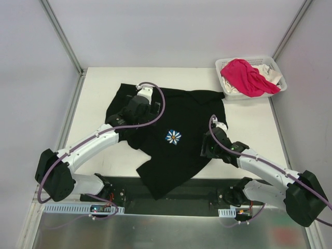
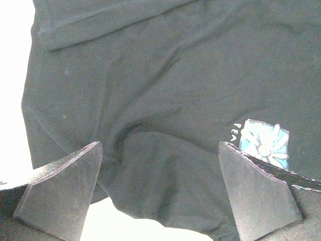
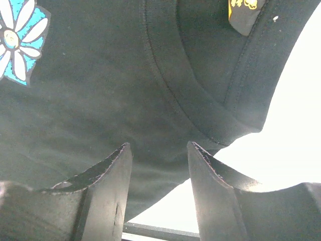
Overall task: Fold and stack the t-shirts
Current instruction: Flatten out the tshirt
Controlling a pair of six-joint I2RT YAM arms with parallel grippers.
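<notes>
Two grippers work over the black shirt (image 1: 176, 155), which is spread askew on the table (image 1: 104, 83). Left gripper (image 2: 159, 145): jaws fully apart, empty, above the shirt's far-left part. Right gripper (image 3: 159, 145): jaws half parted, clasping nothing, over the collar (image 3: 200, 115) at the right edge. The cloth runs leftward toward the daisy (image 1: 174, 137). The right arm is nearer the collar.

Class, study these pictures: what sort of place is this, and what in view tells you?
Probably a robotics lab test cell: a left arm and a right arm bolted to a white table, plain walls with metal rails, and a black t-shirt laid out near a basket of clothes.
</notes>
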